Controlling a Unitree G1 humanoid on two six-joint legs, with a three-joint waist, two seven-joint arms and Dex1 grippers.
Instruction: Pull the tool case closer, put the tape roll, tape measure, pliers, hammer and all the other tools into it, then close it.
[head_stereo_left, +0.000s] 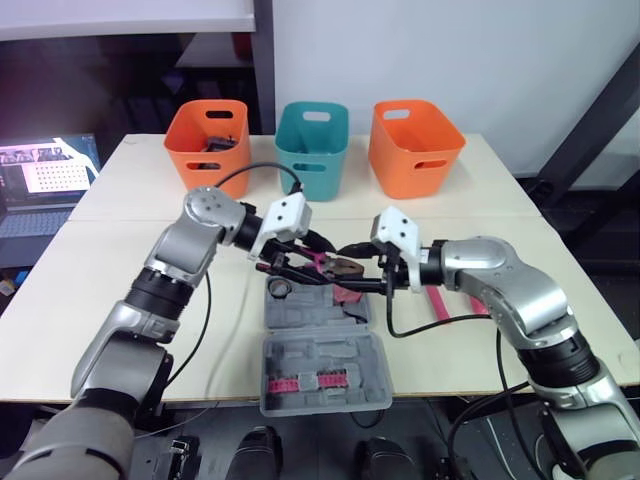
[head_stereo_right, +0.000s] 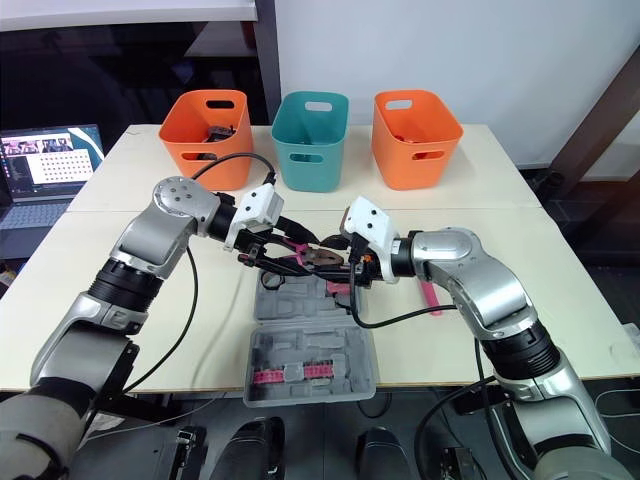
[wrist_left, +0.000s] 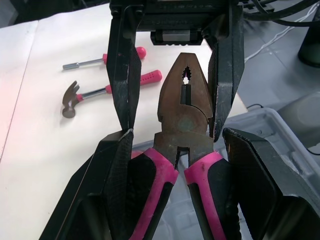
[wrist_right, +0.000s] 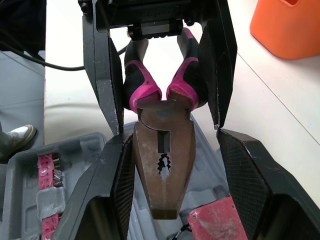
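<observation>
Grey tool case (head_stereo_left: 318, 316) open, pink bits (head_stereo_left: 300, 383) inside; pliers (wrist_left: 185, 115) above.

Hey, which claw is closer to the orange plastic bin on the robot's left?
Left. The left claw holds the pink-handled pliers, reaching in from that orange plastic bin's side; the right claw flanks the pliers' head from the far side.

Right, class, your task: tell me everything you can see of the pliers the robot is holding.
The pliers are combination pliers with a dark, brownish metal head, serrated tips closed together, and pink-and-black grips that look rubbery. They hang roughly level in the air above the open grey tool case. The left gripper clamps the handles. The right gripper has its fingers spread either side of the head, not yet closed on it.
</observation>
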